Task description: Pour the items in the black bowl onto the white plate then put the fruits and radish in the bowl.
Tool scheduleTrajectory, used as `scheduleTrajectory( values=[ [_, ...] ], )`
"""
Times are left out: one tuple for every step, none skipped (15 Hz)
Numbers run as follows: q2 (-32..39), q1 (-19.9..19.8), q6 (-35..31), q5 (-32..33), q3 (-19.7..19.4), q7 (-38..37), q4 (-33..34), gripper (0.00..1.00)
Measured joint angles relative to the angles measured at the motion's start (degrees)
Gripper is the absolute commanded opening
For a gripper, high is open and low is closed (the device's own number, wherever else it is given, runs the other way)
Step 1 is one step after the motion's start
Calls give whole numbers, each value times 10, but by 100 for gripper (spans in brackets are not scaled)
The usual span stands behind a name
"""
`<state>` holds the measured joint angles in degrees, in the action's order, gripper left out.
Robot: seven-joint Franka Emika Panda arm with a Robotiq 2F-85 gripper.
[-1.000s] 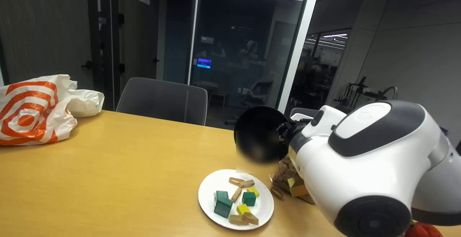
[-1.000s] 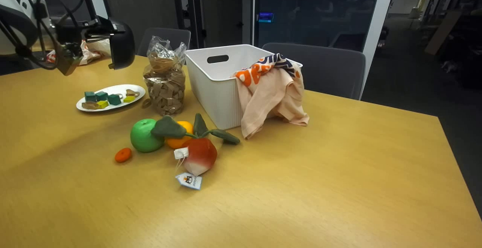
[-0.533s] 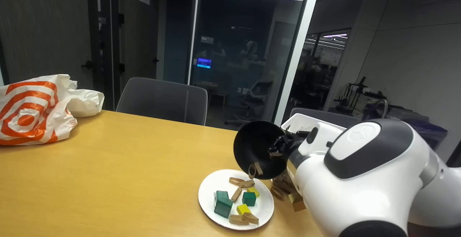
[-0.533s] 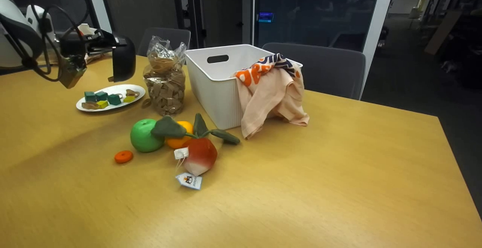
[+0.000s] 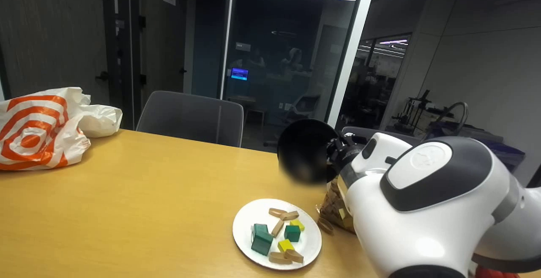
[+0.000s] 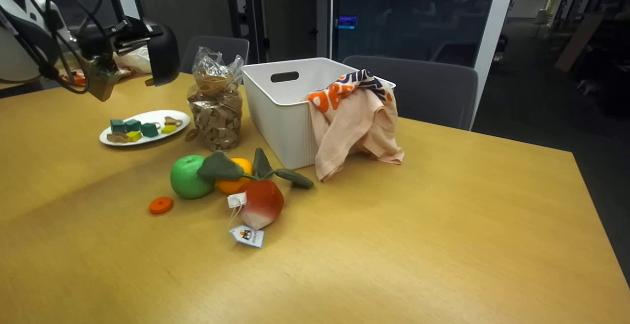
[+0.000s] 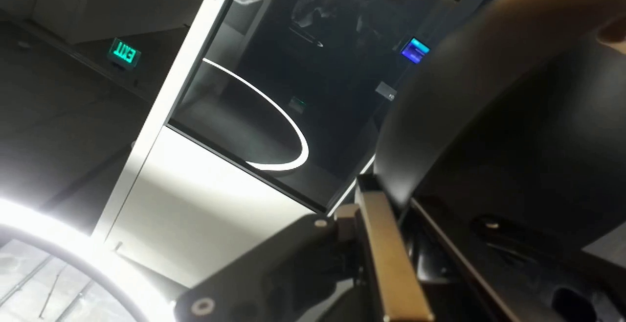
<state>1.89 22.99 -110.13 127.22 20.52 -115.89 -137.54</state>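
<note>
My gripper is shut on the rim of the black bowl. The bowl hangs tipped on its side above and behind the white plate in both exterior views. A small brown piece shows at its lower rim. Green blocks, yellow blocks and brown loops lie on the plate. In an exterior view, the green fruit, the orange fruit, a small orange-red disc and the red-and-white radish lie together on the table.
A clear bag of brown pieces stands beside the plate, with a loose brown loop between them. A white bin with a pink cloth stands behind the fruits. A white-and-orange bag lies at the table's far end.
The bowl dipped toward the plate half a second ago, with brown loops showing at its lower rim, and has risen again. The pieces on the plate look the same.
</note>
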Motion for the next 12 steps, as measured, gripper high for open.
scheduleTrajectory(
  values=[
    [0,0,-1,0,0,1,-1,9],
    [1,0,-10,0,0,2,-2,10],
    [2,0,-21,0,1,2,-4,9],
    [3,0,-31,0,1,2,-8,9],
    [5,0,-39,0,1,4,-12,10],
    [8,0,-44,1,2,9,-17,10],
    [12,0,-46,2,2,14,-22,10],
    [15,0,-46,3,3,20,-26,10],
    [18,0,-46,6,3,23,-29,10],
    [18,0,-38,8,4,23,-29,9],
    [18,0,-22,9,6,22,-28,10],
    [16,0,0,9,8,18,-26,10]
  ],
)
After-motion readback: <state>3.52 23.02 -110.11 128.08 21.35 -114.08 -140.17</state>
